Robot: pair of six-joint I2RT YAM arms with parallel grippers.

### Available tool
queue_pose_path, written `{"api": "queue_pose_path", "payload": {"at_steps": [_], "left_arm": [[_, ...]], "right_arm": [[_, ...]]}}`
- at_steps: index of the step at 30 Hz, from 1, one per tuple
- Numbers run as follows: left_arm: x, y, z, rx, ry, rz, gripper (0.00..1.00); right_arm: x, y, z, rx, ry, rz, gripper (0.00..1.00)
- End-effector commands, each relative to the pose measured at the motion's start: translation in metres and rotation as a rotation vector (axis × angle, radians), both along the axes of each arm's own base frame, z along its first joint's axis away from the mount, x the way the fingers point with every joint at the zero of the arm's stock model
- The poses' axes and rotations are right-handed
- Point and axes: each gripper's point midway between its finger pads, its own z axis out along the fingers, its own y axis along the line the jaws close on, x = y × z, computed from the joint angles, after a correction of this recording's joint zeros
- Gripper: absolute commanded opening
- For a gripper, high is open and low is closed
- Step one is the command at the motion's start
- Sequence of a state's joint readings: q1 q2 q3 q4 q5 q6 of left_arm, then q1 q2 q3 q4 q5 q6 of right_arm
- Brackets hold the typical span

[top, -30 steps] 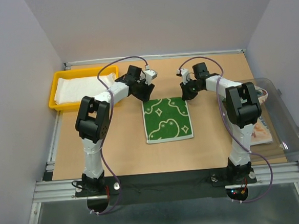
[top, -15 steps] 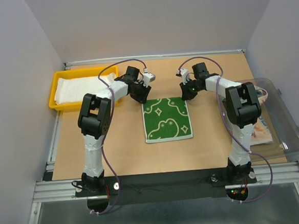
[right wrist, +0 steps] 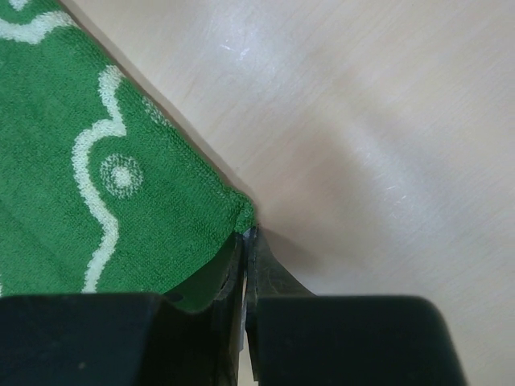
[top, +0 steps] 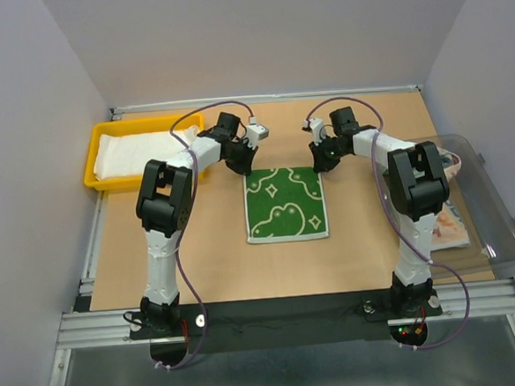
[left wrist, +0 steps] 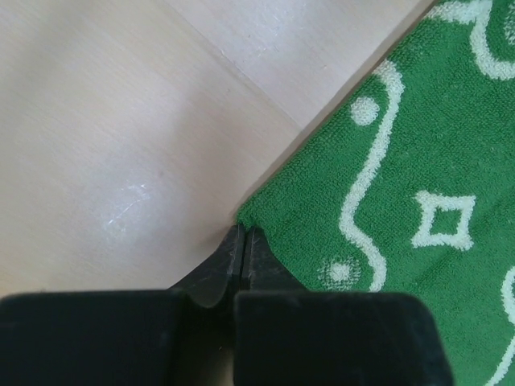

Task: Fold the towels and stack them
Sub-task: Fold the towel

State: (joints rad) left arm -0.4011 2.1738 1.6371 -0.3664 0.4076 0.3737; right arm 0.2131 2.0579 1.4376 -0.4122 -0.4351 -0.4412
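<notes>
A dark green towel (top: 285,204) with white marks lies flat in the middle of the table. My left gripper (top: 245,166) is down at its far left corner. In the left wrist view the jaws (left wrist: 244,232) are shut together right on the tip of that corner of the green towel (left wrist: 418,161). My right gripper (top: 324,162) is at the far right corner. Its jaws (right wrist: 245,235) are shut, with the corner of the green towel (right wrist: 80,161) bunched up at their tips. A white towel (top: 131,153) lies in the yellow tray (top: 92,165).
A clear plastic bin (top: 494,229) stands tilted at the right table edge, with a printed towel (top: 448,224) showing in it. The yellow tray sits at the far left. Bare wood surrounds the green towel.
The left gripper's jaws closed at the towel's far left corner. The towel's near edge shifted slightly away and its left side moved outward a little. The right arm stayed put.
</notes>
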Motion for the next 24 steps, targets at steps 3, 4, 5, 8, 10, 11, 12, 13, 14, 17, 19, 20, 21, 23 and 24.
{"api": "queue_pose_path", "payload": {"at_steps": [3, 4, 5, 8, 10, 11, 12, 13, 14, 17, 19, 20, 21, 23, 24], "left_arm": [[0.013, 0.017, 0.03, 0.053, -0.06, 0.017, 0.0], [0.017, 0.018, 0.039, 0.063, -0.093, 0.02, 0.0], [0.02, 0.018, 0.054, 0.052, -0.128, 0.024, 0.0], [0.018, 0.018, 0.068, 0.03, -0.172, 0.024, 0.0], [0.019, 0.017, 0.089, -0.001, -0.23, 0.029, 0.0], [0.018, 0.017, 0.098, -0.018, -0.255, 0.039, 0.0], [0.016, 0.017, 0.101, -0.03, -0.263, 0.039, 0.0], [0.01, 0.017, 0.099, -0.039, -0.254, 0.037, 0.0], [0.009, 0.015, 0.102, -0.054, -0.263, 0.039, 0.0], [-0.004, 0.014, 0.111, -0.097, -0.256, 0.065, 0.0], [-0.024, 0.012, 0.098, -0.121, -0.206, 0.067, 0.0], [-0.029, 0.011, 0.096, -0.13, -0.2, 0.072, 0.0], [-0.033, 0.011, 0.104, -0.149, -0.218, 0.077, 0.0], [-0.049, 0.01, 0.1, -0.165, -0.192, 0.09, 0.0], [-0.053, 0.011, 0.099, -0.168, -0.185, 0.1, 0.0]], "right_arm": [[0.019, -0.006, 0.028, -0.066, -0.066, -0.047, 0.01], [0.022, -0.007, 0.037, -0.071, -0.09, -0.057, 0.0], [0.023, -0.008, 0.041, -0.072, -0.098, -0.064, 0.0], [0.025, -0.009, 0.057, -0.072, -0.135, -0.073, 0.01], [0.024, -0.01, 0.064, -0.069, -0.151, -0.082, 0.0], [0.023, -0.01, 0.069, -0.067, -0.162, -0.087, 0.0], [0.021, -0.009, 0.071, -0.065, -0.165, -0.087, 0.01], [0.017, -0.007, 0.071, -0.061, -0.166, -0.08, 0.01], [0.015, -0.006, 0.072, -0.059, -0.165, -0.081, 0.0], [0.003, -0.002, 0.078, -0.051, -0.169, -0.088, 0.01], [-0.005, 0.0, 0.086, -0.048, -0.179, -0.102, 0.0], [-0.009, 0.0, 0.086, -0.042, -0.174, -0.107, 0.0], [-0.018, -0.001, 0.08, -0.037, -0.147, -0.12, 0.0], [-0.027, -0.003, 0.086, -0.025, -0.146, -0.141, 0.01], [-0.032, -0.003, 0.085, -0.019, -0.137, -0.144, 0.0]]}}
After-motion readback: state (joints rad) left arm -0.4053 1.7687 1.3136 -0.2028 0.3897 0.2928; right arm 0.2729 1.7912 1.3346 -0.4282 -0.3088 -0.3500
